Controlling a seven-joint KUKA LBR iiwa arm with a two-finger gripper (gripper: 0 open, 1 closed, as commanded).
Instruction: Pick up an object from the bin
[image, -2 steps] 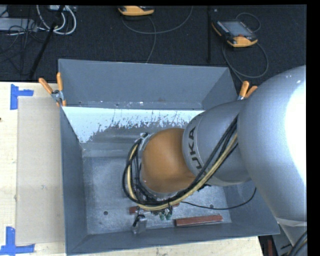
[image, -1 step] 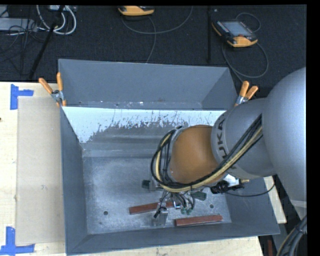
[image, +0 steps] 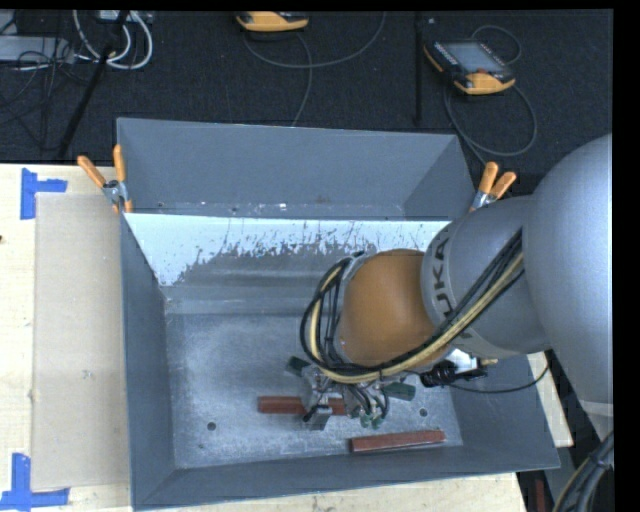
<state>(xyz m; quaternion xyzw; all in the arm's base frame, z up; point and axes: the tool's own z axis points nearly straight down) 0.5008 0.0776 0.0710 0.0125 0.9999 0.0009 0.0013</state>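
Observation:
My gripper (image: 320, 409) is low over the bin floor, about midway across and near the front. It sits on or just above a short red-brown bar (image: 280, 405) that lies flat, its left end sticking out to the left. A second, longer red-brown bar (image: 397, 440) rests flat a little nearer the front wall, to the gripper's right and apart from it. A small dark green piece (image: 402, 390) shows just right of the gripper, partly hidden under the arm.
The arm, with its orange dome and looped cables, covers the right middle of the bin and hides the floor beneath. The left third of the bin floor is bare grey metal.

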